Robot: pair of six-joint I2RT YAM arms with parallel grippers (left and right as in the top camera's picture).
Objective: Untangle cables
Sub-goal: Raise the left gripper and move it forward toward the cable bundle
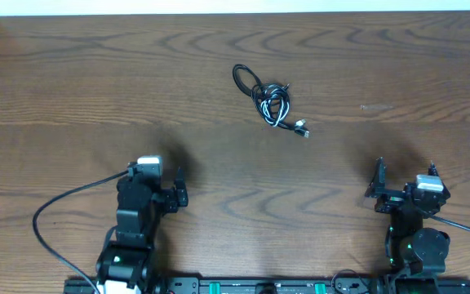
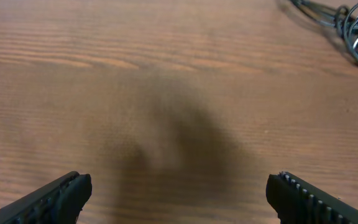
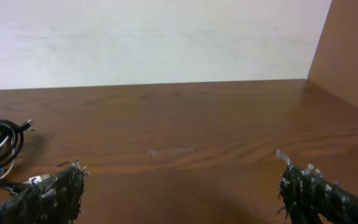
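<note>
- Left pincer: at about 8 o'clock in the overhead view. Its jaws are spread wide with nothing between them, and in its wrist view only bare wood shows between the two tips.
- Cables: one tangled clump lying on the worktop near 12 o'clock, well apart from both arms. A black loop sticks out toward 10 o'clock, and a white strand with a small plug trails toward 4 o'clock. The clump sits between 1 and 2 o'clock from the left pincer and about 10 o'clock from the right.
- Right pincer: at about 3 o'clock, jaws spread wide, holding nothing.
</note>
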